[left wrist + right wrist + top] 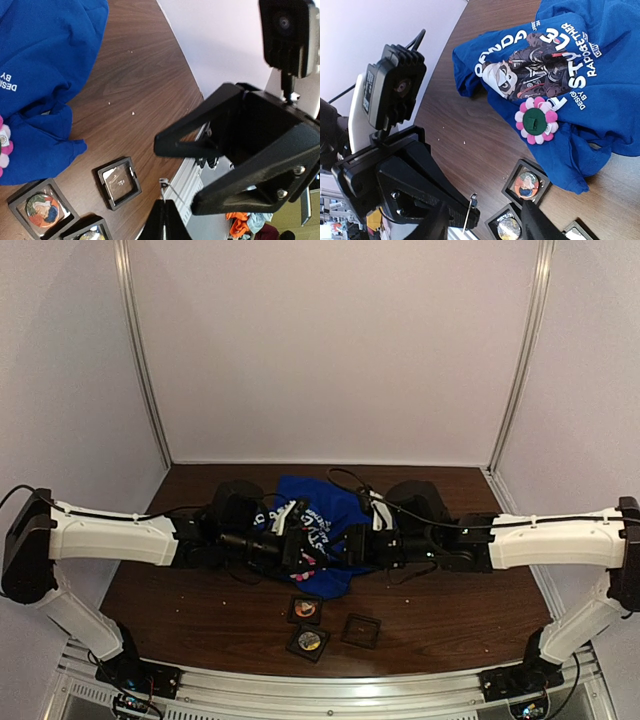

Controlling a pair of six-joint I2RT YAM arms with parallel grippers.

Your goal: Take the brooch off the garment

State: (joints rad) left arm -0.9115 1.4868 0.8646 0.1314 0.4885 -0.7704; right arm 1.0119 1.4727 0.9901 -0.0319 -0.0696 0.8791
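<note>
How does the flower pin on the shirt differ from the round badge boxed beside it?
The flower pin has pink and white petals around a green centre; the badge is a plain disc with a colourful picture. The pin sits on the shirt; the badge lies in a black box on the table. Both are small and roundish.

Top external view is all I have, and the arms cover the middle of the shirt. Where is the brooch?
Observer: The flower brooch, with pink and white petals around a green centre, lies on the blue shirt at the edge of its printed graphic.
Operator: Does the left claw hold anything? I cannot see its tips.
Observer: Yes. The left claw is shut on a thin metal pin, held above the table.
</note>
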